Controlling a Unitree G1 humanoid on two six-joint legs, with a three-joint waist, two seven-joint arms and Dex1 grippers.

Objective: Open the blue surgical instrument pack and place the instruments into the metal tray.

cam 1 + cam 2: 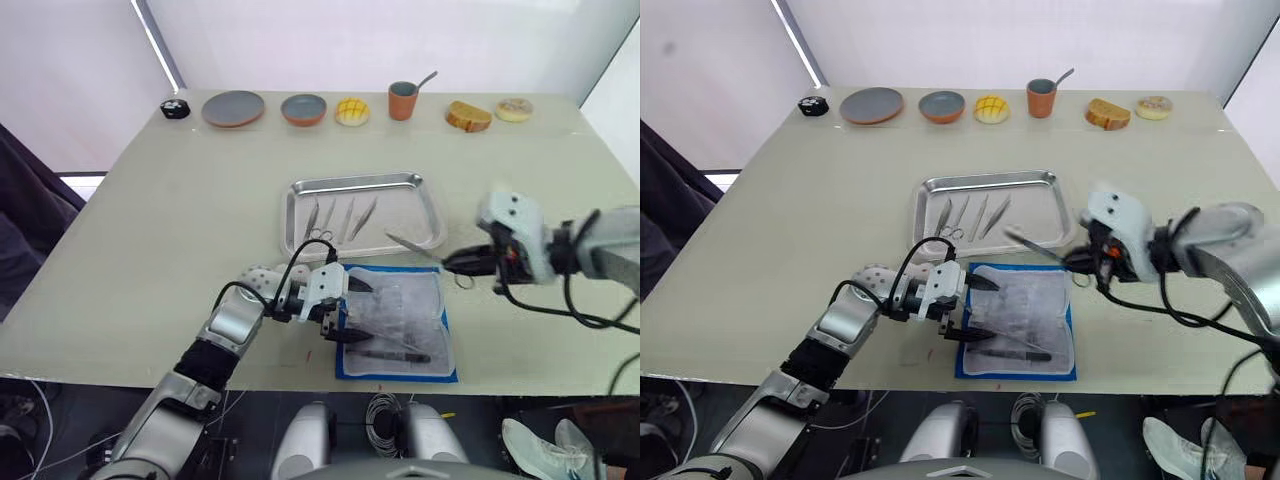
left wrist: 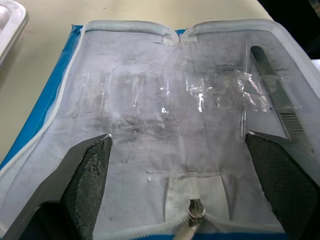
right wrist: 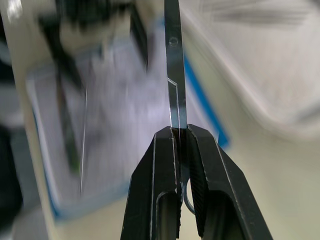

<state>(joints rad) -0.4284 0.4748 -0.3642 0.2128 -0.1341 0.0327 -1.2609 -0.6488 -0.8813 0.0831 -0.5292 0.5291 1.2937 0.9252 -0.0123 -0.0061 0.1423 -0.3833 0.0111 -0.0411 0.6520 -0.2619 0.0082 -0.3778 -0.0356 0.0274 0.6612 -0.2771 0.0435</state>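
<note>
We see the blue pack [image 1: 397, 322] lying unzipped and spread flat on the desk [image 1: 150, 230], just in front of the metal tray [image 1: 362, 213], its clear inner sheet facing up. Our left gripper [image 1: 342, 312] sits over the pack's left edge with its fingers [image 2: 89, 172] spread wide and holding nothing; in the left wrist view they frame the clear plastic lining and the zipper pull [image 2: 195, 211]. A pair of tweezers [image 2: 277, 102] is tucked under the clear pocket at one side of the lining, and a dark-handled tool [image 1: 392, 354] lies across the near part of the pack.

Our right gripper [image 1: 462, 262] hovers just right of the pack, near the tray's front right corner, its fingers [image 3: 162, 187] clenched on a pair of scissors [image 3: 175, 85]. The blades point toward the tray, the tip reaching over its front rim.

Four slim silver instruments [image 1: 340, 220] already lie side by side in the tray's left half, one of them with ring handles.

Along the far edge of the desk stand two round plates [image 1: 233, 108], a yellow bun [image 1: 351, 111], an orange cup [image 1: 402, 101] with a spoon in it, and two more pastries [image 1: 468, 116].
</note>
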